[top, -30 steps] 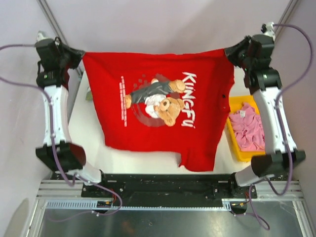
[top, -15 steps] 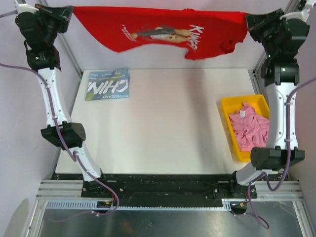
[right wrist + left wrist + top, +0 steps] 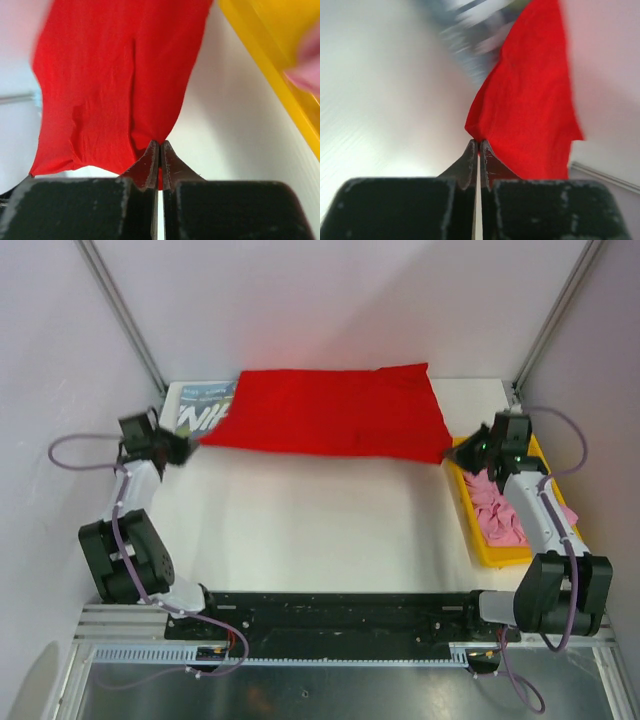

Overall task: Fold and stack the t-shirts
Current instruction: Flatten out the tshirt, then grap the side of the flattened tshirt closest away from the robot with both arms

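Pinching the red t-shirt (image 3: 330,412) by its corners, clamped in left gripper (image 3: 478,146) at nine o'clock and right gripper (image 3: 159,146) at three. Holding it taut, spread toward twelve, likely for a flat lay before folding.

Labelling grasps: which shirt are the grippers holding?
The red shirt, pinched at two corners. The blue shirt lies partly hidden by it; the pink shirt sits in the tray.

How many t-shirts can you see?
3. A red cloth t-shirt spreads across the table's far side. A blue cloth t-shirt with white letters peeks out beneath its left end. A pink cloth t-shirt lies crumpled in the yellow plastic tray. Others may hide under the red one.
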